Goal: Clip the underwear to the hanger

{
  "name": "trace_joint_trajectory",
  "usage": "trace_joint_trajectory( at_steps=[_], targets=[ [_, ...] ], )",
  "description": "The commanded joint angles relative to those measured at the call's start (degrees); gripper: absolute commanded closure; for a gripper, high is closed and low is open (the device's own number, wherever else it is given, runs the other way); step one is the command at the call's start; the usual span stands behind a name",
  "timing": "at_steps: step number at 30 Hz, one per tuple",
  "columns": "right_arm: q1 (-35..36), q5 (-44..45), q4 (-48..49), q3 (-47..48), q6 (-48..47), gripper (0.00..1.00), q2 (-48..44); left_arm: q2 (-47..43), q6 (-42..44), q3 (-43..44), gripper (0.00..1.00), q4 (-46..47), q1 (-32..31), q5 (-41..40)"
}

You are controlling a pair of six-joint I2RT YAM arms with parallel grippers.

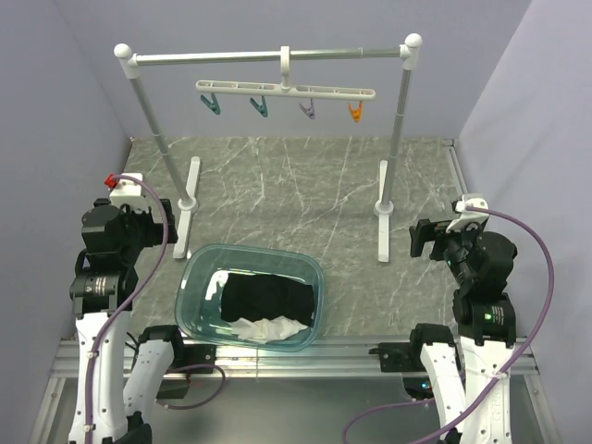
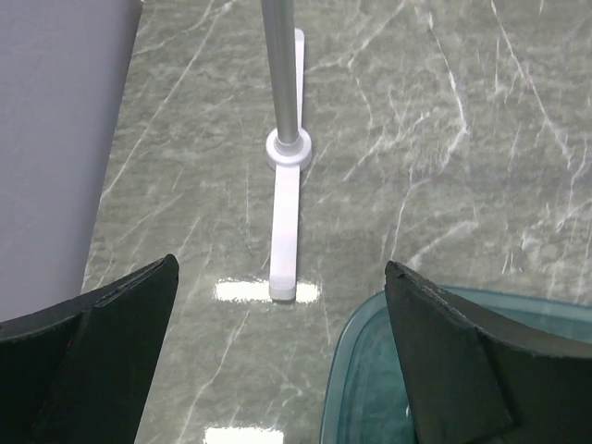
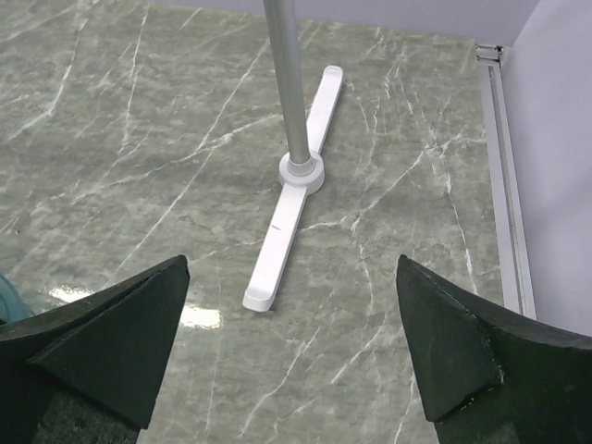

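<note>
We see underwear [image 1: 264,296] in teal tub [image 1: 190,277] on worktop [image 1: 296,185]; hanger [image 1: 277,90] on rack [image 1: 213,57]; left fingers [image 2: 111,333], right fingers [image 3: 472,351] spread wide, grasping nothing.

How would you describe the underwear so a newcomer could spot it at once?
Find the teal basin at the middle of the near edge of the marble table. Inside lies the underwear. It is plain black, unlike the white cloth bunched at its near side.
</note>
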Motion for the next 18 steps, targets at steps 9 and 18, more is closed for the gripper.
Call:
trace_joint_trajectory(
  at_steps=[9, 18],
  targets=[
    [-0.35, -2.39, 7.11, 3.97, 6.27, 0.0, 1.75, -1.31, -8.42, -4.94, 0.01, 19.29, -0.05, 18.72],
    [3.59, -3.01, 18.37, 7.13, 15.51, 0.0, 10.35, 2.82, -7.07, -14.26, 0.01, 37.52, -6.88, 30.26]
  ],
)
